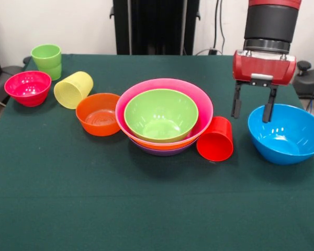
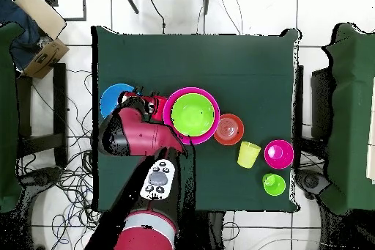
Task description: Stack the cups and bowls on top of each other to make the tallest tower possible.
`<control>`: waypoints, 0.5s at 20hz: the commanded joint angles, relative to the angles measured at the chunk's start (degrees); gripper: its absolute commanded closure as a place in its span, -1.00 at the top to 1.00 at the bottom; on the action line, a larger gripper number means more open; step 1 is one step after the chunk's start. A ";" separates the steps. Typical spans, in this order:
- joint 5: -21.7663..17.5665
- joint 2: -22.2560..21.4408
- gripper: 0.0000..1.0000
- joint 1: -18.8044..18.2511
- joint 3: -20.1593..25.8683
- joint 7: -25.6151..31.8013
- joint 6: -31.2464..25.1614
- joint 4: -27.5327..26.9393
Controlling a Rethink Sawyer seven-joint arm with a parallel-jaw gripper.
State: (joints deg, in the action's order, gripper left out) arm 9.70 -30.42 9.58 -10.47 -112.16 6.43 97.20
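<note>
The tower (image 1: 165,86) stands mid-table: nested bowls with purple, orange and pink rims and a lime-green bowl (image 1: 161,112) innermost; it also shows in the overhead view (image 2: 192,114). A red cup (image 1: 215,138) lies on its side against the tower's right. The blue bowl (image 1: 287,133) sits alone at the right. My gripper (image 1: 251,118) is open and empty, its fingers hanging above the table between the blue bowl and the red cup. A small red-orange bowl (image 1: 98,114), a tipped pale yellow cup (image 1: 73,89), a magenta bowl (image 1: 27,87) and an upright green cup (image 1: 47,60) lie left.
The dark green tablecloth (image 1: 146,209) covers the whole table. The robot's black pedestal (image 1: 156,26) stands at the far edge. Chairs stand beside the table on both sides, and cables run across the floor in the overhead view.
</note>
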 commanded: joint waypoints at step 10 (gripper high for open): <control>-3.07 7.30 1.00 6.01 -1.29 -1.06 -28.10 -8.50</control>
State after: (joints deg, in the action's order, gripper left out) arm 9.70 -25.91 13.66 -13.54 -112.16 -11.32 94.56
